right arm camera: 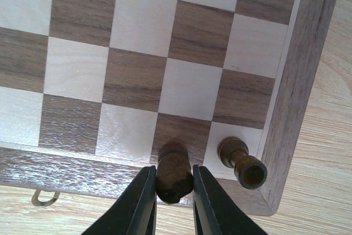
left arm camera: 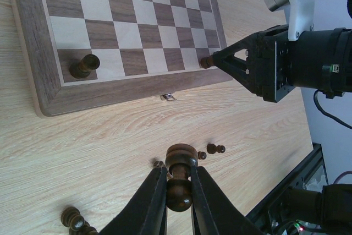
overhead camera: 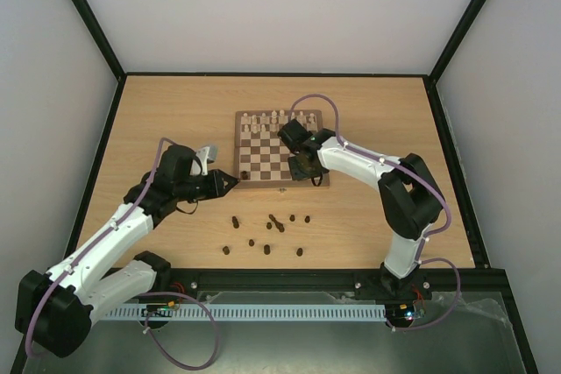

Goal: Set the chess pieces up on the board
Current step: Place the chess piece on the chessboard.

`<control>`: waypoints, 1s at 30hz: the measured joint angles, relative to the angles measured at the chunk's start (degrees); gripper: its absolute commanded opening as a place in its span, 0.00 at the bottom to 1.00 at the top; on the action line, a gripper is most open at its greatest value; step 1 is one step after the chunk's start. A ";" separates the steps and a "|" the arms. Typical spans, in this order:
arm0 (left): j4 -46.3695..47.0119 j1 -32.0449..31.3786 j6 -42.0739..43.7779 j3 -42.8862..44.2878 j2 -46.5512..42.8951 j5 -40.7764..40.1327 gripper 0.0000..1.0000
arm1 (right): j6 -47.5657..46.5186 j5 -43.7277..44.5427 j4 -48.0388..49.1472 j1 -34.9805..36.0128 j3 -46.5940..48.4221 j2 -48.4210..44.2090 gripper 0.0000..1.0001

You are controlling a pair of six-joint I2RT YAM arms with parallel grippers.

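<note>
The board (overhead camera: 263, 157) lies mid-table, with cream pieces on its far rows. My left gripper (overhead camera: 232, 183) hovers just off its front-left corner, over the table, shut on a dark pawn (left arm camera: 180, 185). A dark rook (left arm camera: 83, 66) stands on that corner square. My right gripper (overhead camera: 307, 169) is over the front-right part of the board, shut on a dark piece (right arm camera: 173, 170) whose base is on or just above a dark front-row square beside the corner. Another dark rook (right arm camera: 242, 163) stands on the front-right corner square. Several dark chess pieces (overhead camera: 273, 222) lie scattered on the table in front of the board.
The board's small front clasp (left arm camera: 168, 97) sticks out at its near edge. Loose dark pieces (left arm camera: 215, 148) lie on the table under and beside my left gripper. A black rail (overhead camera: 351, 278) runs along the table's near edge, and walls close in the table.
</note>
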 measured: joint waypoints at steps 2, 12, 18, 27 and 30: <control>0.00 0.00 0.00 -0.02 0.00 0.00 0.14 | 0.00 0.00 0.07 -0.15 -0.26 0.02 0.20; 0.02 0.00 0.00 -0.02 0.81 -0.02 0.14 | -0.22 -0.07 0.39 -0.37 -0.42 0.02 0.31; -0.39 0.00 0.28 0.61 3.89 -0.57 0.14 | -0.81 -0.87 0.42 -0.37 -0.42 -0.11 0.49; -7.87 0.02 3.48 14.95 18.10 -3.13 0.13 | -1.18 -3.82 0.66 -0.42 -1.20 -10.12 0.65; -11.23 0.02 4.76 21.22 24.20 -4.26 0.13 | -1.33 -5.27 1.38 -0.42 -3.13 -15.56 0.67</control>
